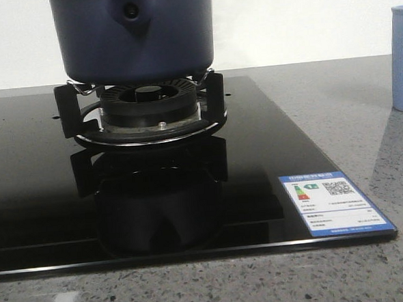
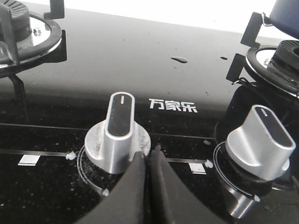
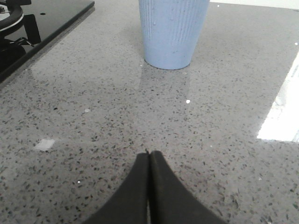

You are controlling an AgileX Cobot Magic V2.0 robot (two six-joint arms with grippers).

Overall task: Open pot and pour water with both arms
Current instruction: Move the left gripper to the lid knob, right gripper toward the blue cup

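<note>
On the burner grate (image 1: 76, 107) of the black glass cooktop (image 1: 270, 147) sits the dark navy pot (image 1: 132, 32), its rounded handle mount with the screw hole facing the front camera; only its lower body shows there, so whether a lid is on it cannot be told. Well apart from it, the left gripper (image 2: 148, 156) hangs low over the cooktop's control strip, fingers pressed together with nothing between them, tips just beside the base of a silver knob (image 2: 119, 135). A second silver knob (image 2: 261, 140) stands to one side, below the burner that carries the pot, of which only a blue sliver (image 2: 285, 11) shows in the left wrist view. The right gripper (image 3: 148, 156) is likewise closed and empty, held low over the speckled grey counter (image 3: 93, 116), pointing toward a pale blue ribbed cup (image 3: 172, 30) that stands on the counter beyond the cooktop's edge (image 3: 46, 35). Bare counter lies between the right fingertips and the cup.
</note>
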